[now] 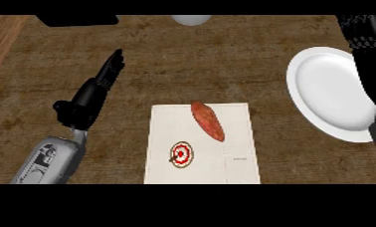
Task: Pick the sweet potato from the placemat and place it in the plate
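With the sweet potato (208, 120) lying aslant on the placemat (202, 166), left of the plate (327, 96), the left robot hand (103, 84) released and straight-fingered over the desk (220, 56) and the right robot hand (365, 66) at the right edge in a state that cannot be told, close on the sweet potato across its narrow width

One camera, looking down from the robot's head.
It looks steeply down at the brown counter (220, 61) from quite near, with the placemat (202, 171) low in the middle of the view.
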Controlling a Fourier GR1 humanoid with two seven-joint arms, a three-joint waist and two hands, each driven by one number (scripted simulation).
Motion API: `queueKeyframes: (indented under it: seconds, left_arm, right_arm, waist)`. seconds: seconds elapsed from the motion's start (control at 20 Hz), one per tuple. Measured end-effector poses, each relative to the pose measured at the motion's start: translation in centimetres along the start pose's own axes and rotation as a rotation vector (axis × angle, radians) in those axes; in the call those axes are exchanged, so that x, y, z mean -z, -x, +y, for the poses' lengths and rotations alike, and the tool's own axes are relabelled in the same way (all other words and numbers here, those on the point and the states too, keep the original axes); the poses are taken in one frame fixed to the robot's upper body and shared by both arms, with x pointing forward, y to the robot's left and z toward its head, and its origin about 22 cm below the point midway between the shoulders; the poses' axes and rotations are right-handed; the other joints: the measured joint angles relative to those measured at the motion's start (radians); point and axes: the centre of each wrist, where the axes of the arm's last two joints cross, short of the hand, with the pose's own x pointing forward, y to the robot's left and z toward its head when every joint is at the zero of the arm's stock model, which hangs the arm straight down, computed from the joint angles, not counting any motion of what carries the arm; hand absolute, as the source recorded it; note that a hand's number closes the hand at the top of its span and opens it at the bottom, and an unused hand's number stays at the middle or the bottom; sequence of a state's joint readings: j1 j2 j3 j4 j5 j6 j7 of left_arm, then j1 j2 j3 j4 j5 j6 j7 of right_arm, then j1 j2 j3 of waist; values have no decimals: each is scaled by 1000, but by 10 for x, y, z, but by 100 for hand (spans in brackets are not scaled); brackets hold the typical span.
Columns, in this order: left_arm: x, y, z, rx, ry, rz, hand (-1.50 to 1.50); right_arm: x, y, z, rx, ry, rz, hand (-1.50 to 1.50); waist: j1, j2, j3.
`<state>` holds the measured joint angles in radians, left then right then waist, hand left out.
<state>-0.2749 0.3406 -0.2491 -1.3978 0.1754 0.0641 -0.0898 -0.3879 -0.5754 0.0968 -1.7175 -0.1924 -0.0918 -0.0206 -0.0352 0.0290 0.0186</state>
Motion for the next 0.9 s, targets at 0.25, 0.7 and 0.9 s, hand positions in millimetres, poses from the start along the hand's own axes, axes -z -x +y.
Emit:
queueKeyframes:
  seconds: [0.25,0.7,0.9]
  left_arm:
    - [-14,30,-10,-61,-40,179,0]
    - [-40,58,-29,-204,-101,425,0]
    - [-49,59,-29,-221,-131,448,0]
  right_arm:
    - [19,15,21,163,-128,15,150]
    - [33,90,44,165,-141,74,-150]
    - [38,121,45,229,-191,42,-150]
  waist:
    - [79,-2,-12]
    - [113,-3,-16]
    - [92,-13,-15]
